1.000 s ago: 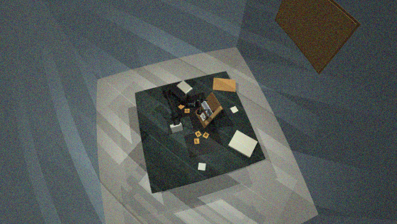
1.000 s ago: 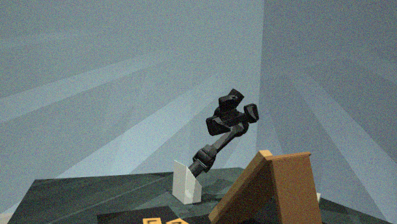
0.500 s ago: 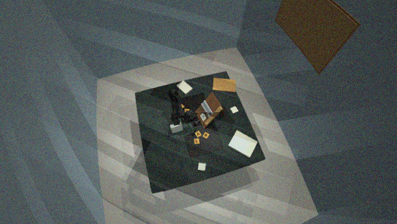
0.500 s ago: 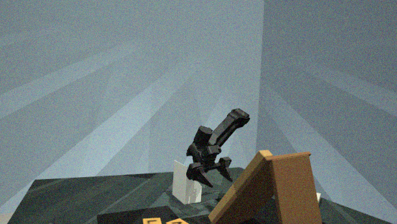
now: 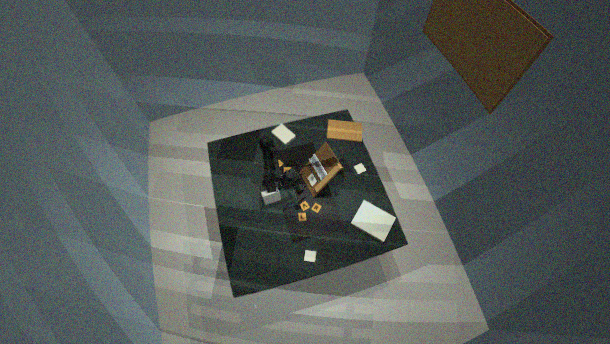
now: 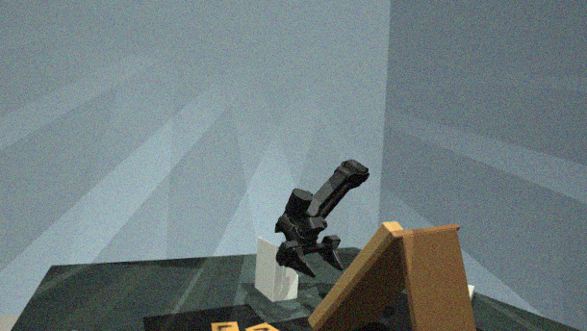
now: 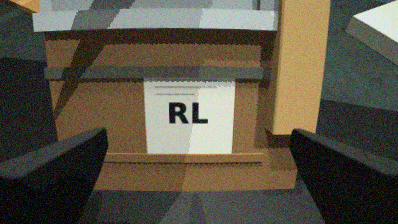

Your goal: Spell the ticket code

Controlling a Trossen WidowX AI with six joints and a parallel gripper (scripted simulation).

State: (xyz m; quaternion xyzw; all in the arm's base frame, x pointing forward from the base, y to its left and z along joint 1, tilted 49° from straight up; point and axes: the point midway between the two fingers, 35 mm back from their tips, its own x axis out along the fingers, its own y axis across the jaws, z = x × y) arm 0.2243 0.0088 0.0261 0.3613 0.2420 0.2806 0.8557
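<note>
Two letters, RL, mark the ticket; the gripper seems wide open, holding nothing.

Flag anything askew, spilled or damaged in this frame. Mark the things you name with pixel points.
Nothing stands out as spilled or damaged. The sloping board (image 5: 326, 150) (image 6: 440, 279) (image 7: 125, 117) stands on the counter (image 5: 260, 260) (image 6: 120, 289), its ticket (image 5: 312, 179) (image 7: 215, 135) legible; the loose letter tiles, though unevenly turned, look merely unplaced.

gripper wide open, angled downward, arm bent
</note>
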